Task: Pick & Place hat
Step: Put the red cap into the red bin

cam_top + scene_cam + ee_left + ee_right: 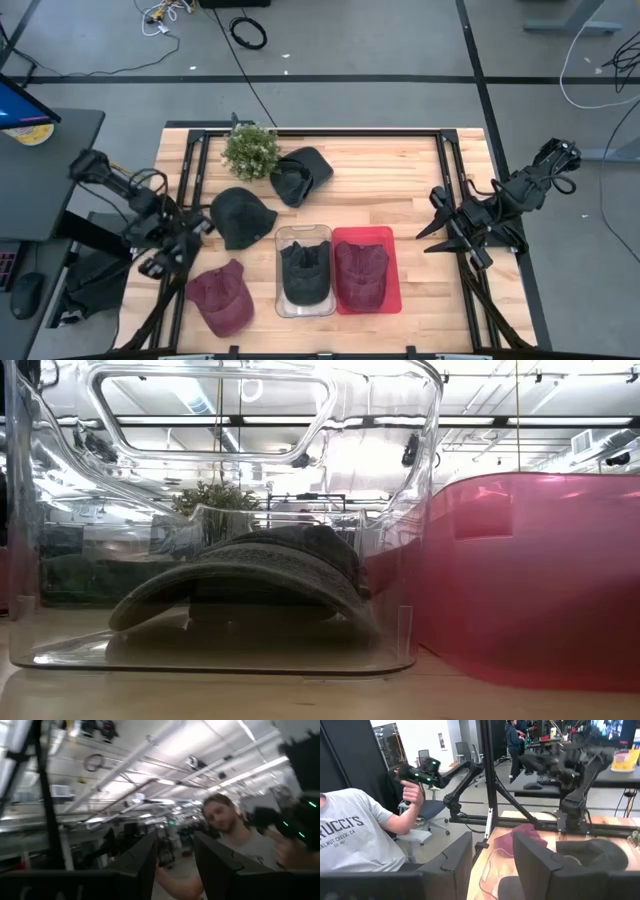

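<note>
Two hats were already binned near the worktop's (400,170) front edge: a dark hat (305,268) lay in the clear bin (283,238) and a red hat (360,270) in the red bin (392,262) touching it. Three waited loose: a red hat (222,298) by the front left corner, a dark hat (243,214) just behind it, another dark hat (302,174) beside the plant (250,150) at the back edge. The left tool (165,255) hung at the left edge, fingers spread and empty; the right tool (438,225) hovered at the right edge, likewise spread. The left looked best placed: come down over the loose red hat's crown, pinch the fabric firmly, lift clear of the bin wall before carrying across.
</note>
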